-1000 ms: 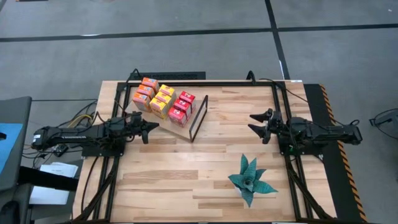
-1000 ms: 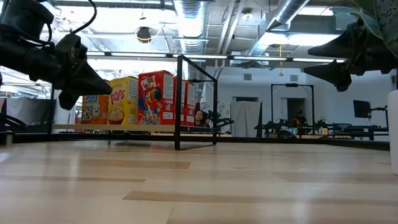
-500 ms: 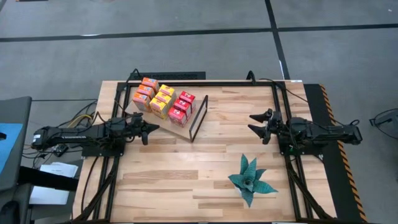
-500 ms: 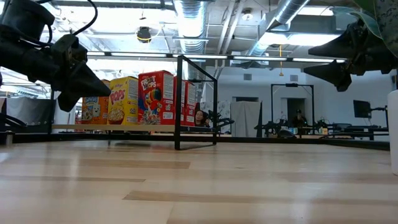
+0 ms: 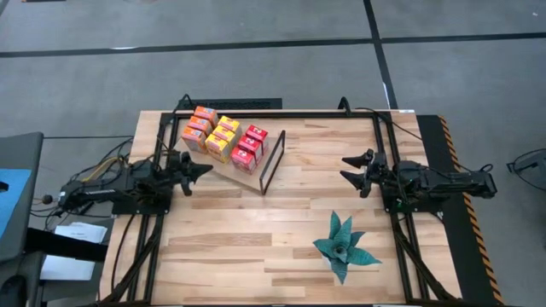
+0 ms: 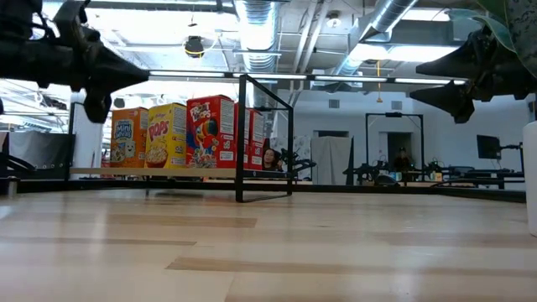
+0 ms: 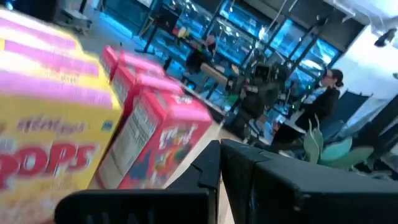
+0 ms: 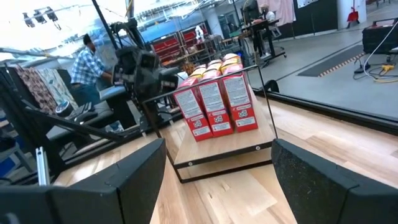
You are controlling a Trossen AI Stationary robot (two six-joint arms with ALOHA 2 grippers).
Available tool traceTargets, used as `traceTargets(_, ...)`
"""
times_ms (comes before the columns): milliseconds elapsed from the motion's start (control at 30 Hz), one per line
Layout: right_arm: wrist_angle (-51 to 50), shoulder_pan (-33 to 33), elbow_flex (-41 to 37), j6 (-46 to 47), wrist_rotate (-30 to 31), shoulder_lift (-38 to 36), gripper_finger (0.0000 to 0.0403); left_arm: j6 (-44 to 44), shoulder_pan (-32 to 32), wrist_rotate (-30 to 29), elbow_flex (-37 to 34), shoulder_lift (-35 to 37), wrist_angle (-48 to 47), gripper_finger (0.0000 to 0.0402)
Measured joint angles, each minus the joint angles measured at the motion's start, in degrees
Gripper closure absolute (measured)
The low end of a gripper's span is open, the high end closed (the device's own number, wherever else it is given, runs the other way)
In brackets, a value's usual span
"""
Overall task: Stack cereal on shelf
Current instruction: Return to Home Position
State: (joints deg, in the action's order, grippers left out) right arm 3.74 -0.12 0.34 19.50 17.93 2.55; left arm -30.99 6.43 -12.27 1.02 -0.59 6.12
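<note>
Several cereal boxes [image 5: 223, 136], red, yellow and orange, stand upright in rows on the shelf's wooden board [image 5: 241, 176] at the far left of the table. The shelf's black frame [image 5: 272, 160] rises at the board's right end. My left gripper [image 5: 203, 167] is shut and holds nothing, level and just left of the board, with the boxes [image 7: 143, 137] close in front of it. My right gripper [image 5: 346, 169] stands open at the right side of the table, facing the shelf [image 8: 230, 146] from afar with nothing between its fingers.
A green artificial plant [image 5: 344, 247] lies near the table's front right. Black rails [image 5: 386, 136] run along the table's edges. The middle of the tabletop between the two grippers is bare wood. A person [image 8: 90, 59] is in the room beyond the table.
My left gripper has drawn back toward the table's left edge and risen. It has tipped up from slanting downward to about level, and it has stayed shut. The cereal boxes and the shelf have not moved.
</note>
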Motion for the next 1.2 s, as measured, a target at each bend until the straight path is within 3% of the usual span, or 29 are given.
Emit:
traceTargets(367, -0.1, 0.0, 0.0, 0.0, 0.0, 0.1, 0.0086, 0.1, 0.2, -0.4, 0.4, 0.3, -5.4, 0.0401)
traceTargets(1200, 0.0, 0.0, 0.0, 0.0, 0.1, 0.1, 0.0086, 0.1, 0.1, -0.1, 0.5, -0.5, -5.8, 0.0401)
